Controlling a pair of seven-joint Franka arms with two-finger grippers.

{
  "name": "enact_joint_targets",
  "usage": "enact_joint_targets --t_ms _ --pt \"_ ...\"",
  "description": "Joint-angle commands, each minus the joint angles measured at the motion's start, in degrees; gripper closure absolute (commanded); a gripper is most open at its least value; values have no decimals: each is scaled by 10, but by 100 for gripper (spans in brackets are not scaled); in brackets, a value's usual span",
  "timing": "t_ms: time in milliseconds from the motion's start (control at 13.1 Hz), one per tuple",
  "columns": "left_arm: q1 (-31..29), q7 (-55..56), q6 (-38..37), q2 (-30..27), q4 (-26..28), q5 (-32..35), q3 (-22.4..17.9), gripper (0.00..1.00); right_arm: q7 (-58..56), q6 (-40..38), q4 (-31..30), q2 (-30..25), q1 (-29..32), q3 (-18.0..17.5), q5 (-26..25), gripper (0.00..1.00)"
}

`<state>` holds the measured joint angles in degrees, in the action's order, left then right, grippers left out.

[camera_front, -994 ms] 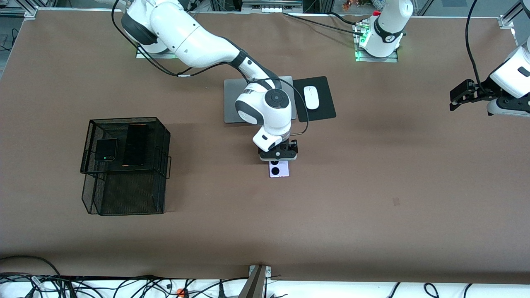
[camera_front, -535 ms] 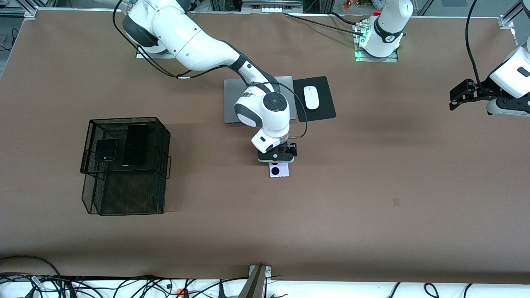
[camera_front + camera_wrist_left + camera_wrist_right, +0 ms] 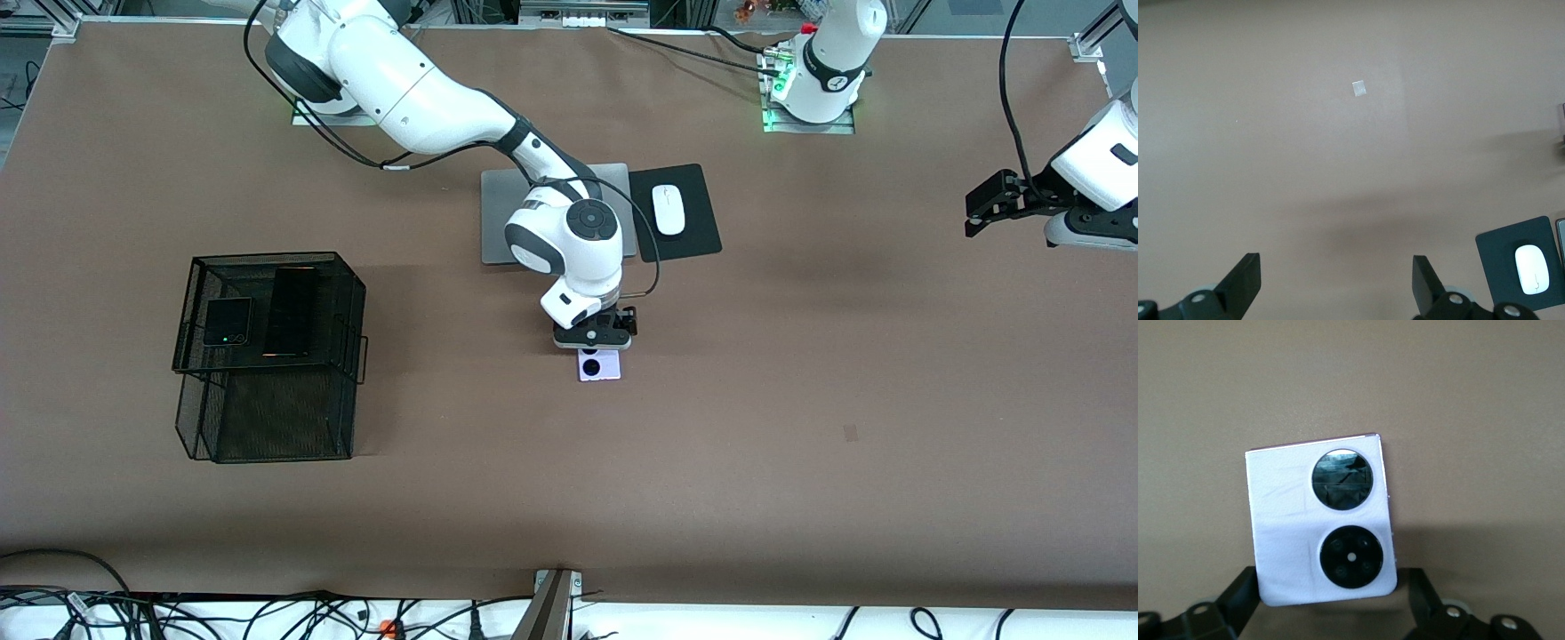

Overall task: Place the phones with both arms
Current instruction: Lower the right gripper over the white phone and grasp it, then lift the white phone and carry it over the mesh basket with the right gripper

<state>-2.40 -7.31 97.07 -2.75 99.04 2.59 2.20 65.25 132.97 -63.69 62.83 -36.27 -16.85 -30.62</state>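
Toward the right arm's end of the table, a black wire-mesh basket (image 3: 267,356) holding a small squarish black folded phone (image 3: 228,321) beside a long slim black slab phone (image 3: 291,312), both well apart from either gripper. Near mid-table, the right gripper (image 3: 594,342) lowered straight over a small squarish lilac-white phone with two round black lenses (image 3: 598,364), flat on the brown tabletop (image 3: 800,400). In the right wrist view, this lilac-white phone (image 3: 1321,527) sitting between the two black fingers (image 3: 1241,597), one at each side edge by the lens end, spread just wider than the phone, not clearly pinching yet; slightly longer axis running out from the wrist, so closing would fall across the short width. Over the grey flat pad (image 3: 507,213), the right arm's wrist; beside that, a white computer mouse (image 3: 669,209) on a black mat (image 3: 693,231). At the left arm's end, the left gripper (image 3: 982,206) waiting, fingers (image 3: 1245,283) spread wide, empty, over bare table, far from the phone; right arm plainly nearer, so likely the one to lift.
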Motion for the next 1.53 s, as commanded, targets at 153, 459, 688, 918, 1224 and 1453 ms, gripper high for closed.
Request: enact_joint_targets --t_ms 153,459,688,918,1224,1453 --pt "-1 2 -6 -2 -2 1 1 0 1 2 19 18 -10 9 -8 68" --pt "-1 2 -6 -2 -2 1 1 0 -6 -39 22 8 -10 10 -8 87" --pt "-1 2 -6 -2 -2 1 1 0 -7 -99 29 -13 -10 -6 -4 99" --pt "-1 1 -7 -2 -2 1 1 0 -9 -168 56 -34 -7 -30 -2 100" --pt "-1 2 -7 -2 -1 1 1 0 -46 -289 68 -104 5 -51 12 100" --pt "0 2 -7 -2 -1 2 1 0 -130 -378 64 -180 38 -44 70 100"
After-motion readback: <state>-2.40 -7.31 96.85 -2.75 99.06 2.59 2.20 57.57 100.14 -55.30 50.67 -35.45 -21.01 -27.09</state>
